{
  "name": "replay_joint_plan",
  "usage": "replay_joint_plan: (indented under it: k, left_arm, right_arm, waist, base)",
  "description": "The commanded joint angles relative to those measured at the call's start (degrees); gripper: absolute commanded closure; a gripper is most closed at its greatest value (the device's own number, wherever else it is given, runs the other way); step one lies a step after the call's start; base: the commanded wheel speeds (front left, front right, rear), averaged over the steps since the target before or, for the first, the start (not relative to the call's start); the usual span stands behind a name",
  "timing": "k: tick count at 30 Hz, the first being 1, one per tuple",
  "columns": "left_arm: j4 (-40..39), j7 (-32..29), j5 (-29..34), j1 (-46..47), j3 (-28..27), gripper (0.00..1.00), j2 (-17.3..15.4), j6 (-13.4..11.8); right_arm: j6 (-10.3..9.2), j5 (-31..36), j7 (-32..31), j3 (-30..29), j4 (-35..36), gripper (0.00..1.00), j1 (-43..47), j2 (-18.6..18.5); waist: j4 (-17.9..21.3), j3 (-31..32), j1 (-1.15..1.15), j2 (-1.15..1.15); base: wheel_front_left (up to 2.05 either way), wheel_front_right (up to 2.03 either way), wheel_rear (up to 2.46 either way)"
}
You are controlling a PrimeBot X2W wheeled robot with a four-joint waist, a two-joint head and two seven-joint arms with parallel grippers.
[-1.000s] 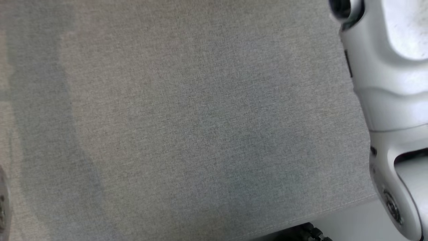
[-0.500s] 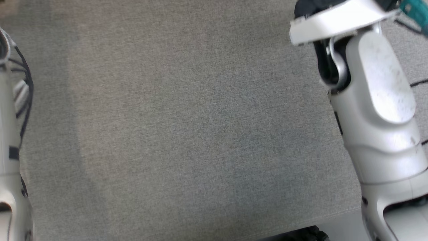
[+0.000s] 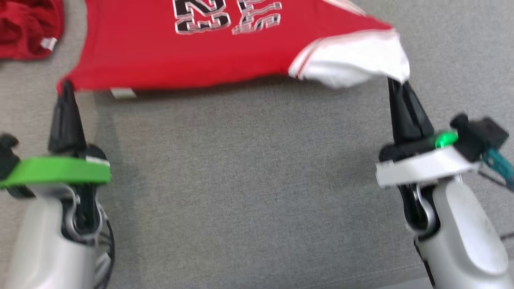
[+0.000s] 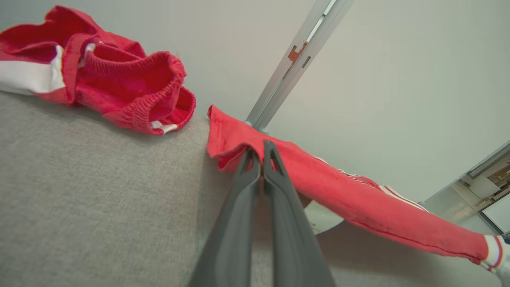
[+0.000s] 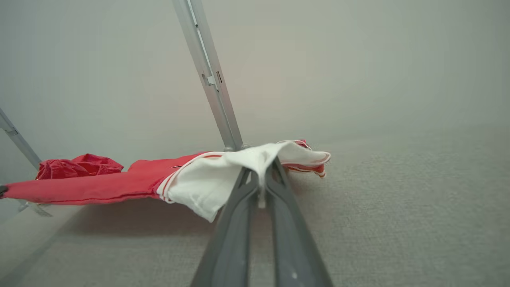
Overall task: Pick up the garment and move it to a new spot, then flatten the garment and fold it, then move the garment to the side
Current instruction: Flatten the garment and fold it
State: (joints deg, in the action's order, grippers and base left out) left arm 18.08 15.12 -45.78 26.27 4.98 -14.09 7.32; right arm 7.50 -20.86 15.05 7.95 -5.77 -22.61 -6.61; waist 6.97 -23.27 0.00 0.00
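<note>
The garment (image 3: 209, 56) is a red shirt with black-and-white lettering and a white sleeve, spread across the far part of the grey table. Its near edge is stretched between my two grippers and lifted a little off the surface, with a shadow under it. My left gripper (image 3: 66, 86) is shut on the red corner, seen close in the left wrist view (image 4: 261, 149). My right gripper (image 3: 395, 84) is shut on the white sleeve (image 5: 223, 179), its tips pinching the fabric (image 5: 261, 169).
A second red garment (image 3: 24, 28) lies crumpled at the far left, also seen as a heap (image 4: 119, 87). A slanted metal post (image 5: 211, 79) rises behind the shirt. Grey cloth covers the table (image 3: 249, 180); its front edge runs at the lower right.
The arms have drawn back: earlier the head camera saw bare grey cloth and forearms, now both grippers and the red shirt. Whether the grippers also changed height I cannot tell.
</note>
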Motion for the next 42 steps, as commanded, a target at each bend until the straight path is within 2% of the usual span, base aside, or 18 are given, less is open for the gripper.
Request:
replay_joint_plan:
  k: [1, 7, 13, 22, 25, 31, 42]
  left_arm:
    - [-0.93, 0.03, 0.17, -3.45, -0.86, 1.0, 0.81, 0.24]
    - [-4.75, 0.03, 0.13, -15.5, -2.81, 1.0, 4.58, 0.19]
    - [-9.53, 0.03, 0.46, -25.18, -3.98, 1.0, 7.14, 0.19]
    - [-20.53, 0.03, 0.66, -35.19, -5.19, 1.0, 8.88, -0.12]
    - [-22.24, -0.74, 0.25, -37.16, -4.52, 1.0, 9.03, -0.59]
    - [-19.06, -1.67, -0.29, -38.48, -3.81, 1.0, 9.3, -1.54]
    - [-8.97, -0.97, -0.75, -34.62, -2.79, 1.0, 9.6, -0.84]
  right_arm:
    - [-0.03, -0.6, 0.17, -1.03, 1.16, 1.0, 3.85, -0.16]
    - [-0.03, -1.82, -0.44, -2.46, 5.49, 1.0, 16.11, 0.89]
    - [-0.03, -1.53, -2.83, -2.84, 11.02, 1.0, 24.1, 1.19]
    - [-0.02, 0.63, -7.98, -5.82, 23.73, 1.0, 32.34, 0.87]
    - [-0.02, 0.62, -10.05, -5.6, 25.69, 1.0, 33.89, 0.95]
    - [-0.02, -0.52, -11.23, -3.99, 20.49, 1.0, 35.38, 1.57]
    - [-0.01, -1.22, -7.8, -1.99, 8.55, 1.0, 31.96, 2.09]
  waist:
    - [-1.96, 6.12, 0.0, 0.0]
    - [-1.82, 11.27, 0.0, 0.0]
    - [-1.14, 15.15, 0.0, 0.0]
    - [-1.3, 18.3, 0.0, 0.0]
    - [-1.44, 18.41, 0.0, 0.0]
    - [-1.94, 17.97, 0.0, 0.0]
    - [-2.79, 16.47, 0.0, 0.0]
  base:
    - [0.0, 0.0, 0.0]
    - [0.0, 0.0, 0.0]
    - [0.0, 0.0, 0.0]
    - [0.0, 0.0, 0.0]
    - [0.0, 0.0, 0.0]
    - [0.0, 0.0, 0.0]
    - [0.0, 0.0, 0.0]
